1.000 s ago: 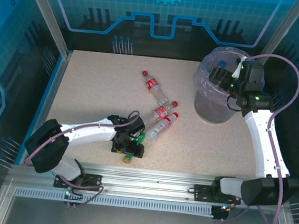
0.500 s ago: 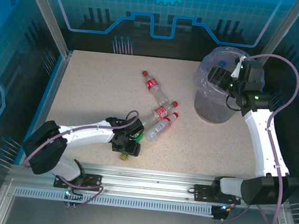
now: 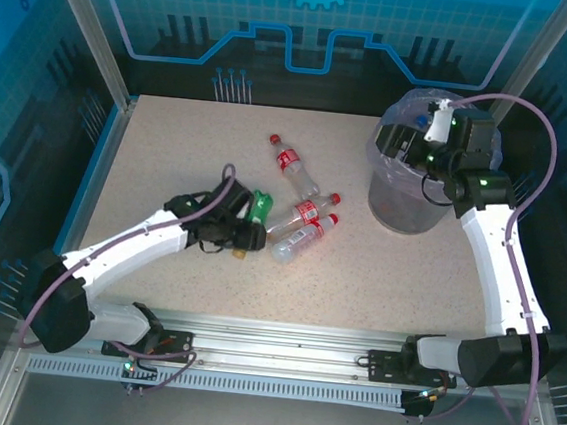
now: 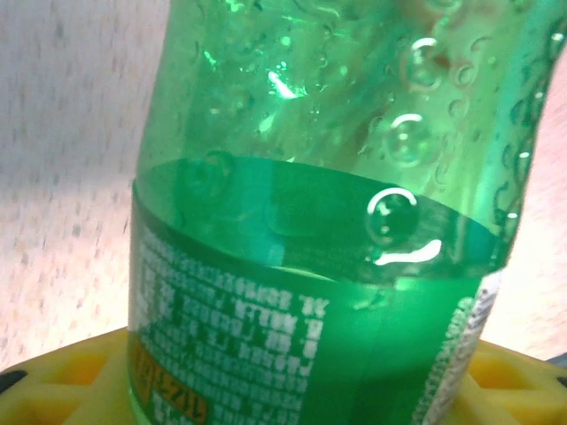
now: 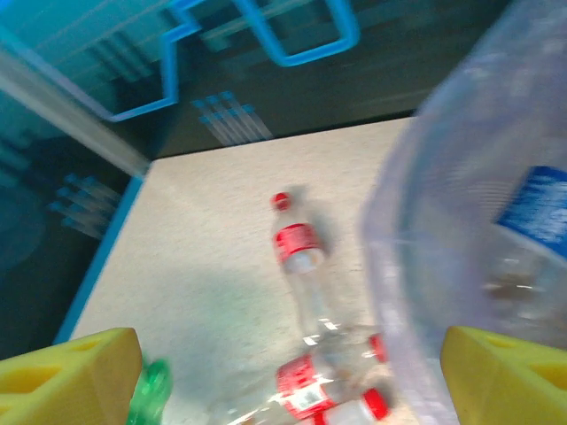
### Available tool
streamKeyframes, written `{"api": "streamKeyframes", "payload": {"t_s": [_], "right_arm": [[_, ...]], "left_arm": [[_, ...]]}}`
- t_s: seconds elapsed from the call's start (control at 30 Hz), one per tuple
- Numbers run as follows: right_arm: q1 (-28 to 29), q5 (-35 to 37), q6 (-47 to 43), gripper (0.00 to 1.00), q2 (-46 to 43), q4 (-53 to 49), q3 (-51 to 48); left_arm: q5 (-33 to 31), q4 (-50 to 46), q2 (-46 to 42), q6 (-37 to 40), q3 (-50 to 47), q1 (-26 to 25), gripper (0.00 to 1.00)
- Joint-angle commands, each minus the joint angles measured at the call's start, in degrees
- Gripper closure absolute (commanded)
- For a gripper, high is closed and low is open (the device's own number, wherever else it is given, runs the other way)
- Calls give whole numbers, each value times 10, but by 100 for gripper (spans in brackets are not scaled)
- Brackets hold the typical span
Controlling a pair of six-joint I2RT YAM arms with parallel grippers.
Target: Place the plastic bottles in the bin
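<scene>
My left gripper is closing on the green bottle, left of the table's middle. Up close, the green bottle fills the gap between my yellow fingertips. Three clear bottles with red caps lie on the table: one farther back and two side by side just right of the green one. The grey bin with its pale-purple bag stands at the back right. My right gripper hovers open over its rim, holding nothing. A blue-labelled bottle lies inside the bin.
The table is speckled beige, with a metal rail along the near edge. Blue-lit enclosure walls close in the back and sides. The right arm's cable loops beside the bin.
My left gripper has carried the green bottle from near the front edge back. My right gripper has shifted slightly left over the bin.
</scene>
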Motion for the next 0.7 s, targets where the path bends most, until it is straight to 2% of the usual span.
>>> {"api": "streamKeyframes", "payload": {"t_s": [0.0, 0.17, 0.37, 0.43, 0.53, 0.67], "right_arm": [[43, -107, -34, 12, 9, -1, 21], [122, -124, -41, 12, 39, 17, 10], [189, -127, 61, 12, 76, 199, -64], [205, -113, 86, 11, 97, 235, -72], [218, -72, 86, 11, 121, 230, -65], [219, -77, 100, 11, 145, 250, -61]], "left_arm": [[99, 78, 15, 47, 45, 43, 43], [188, 157, 54, 51, 86, 78, 47], [282, 285, 74, -3, 68, 83, 49], [292, 314, 72, -16, 53, 83, 49], [291, 318, 67, -17, 44, 83, 50], [298, 319, 65, -18, 36, 82, 50]]}}
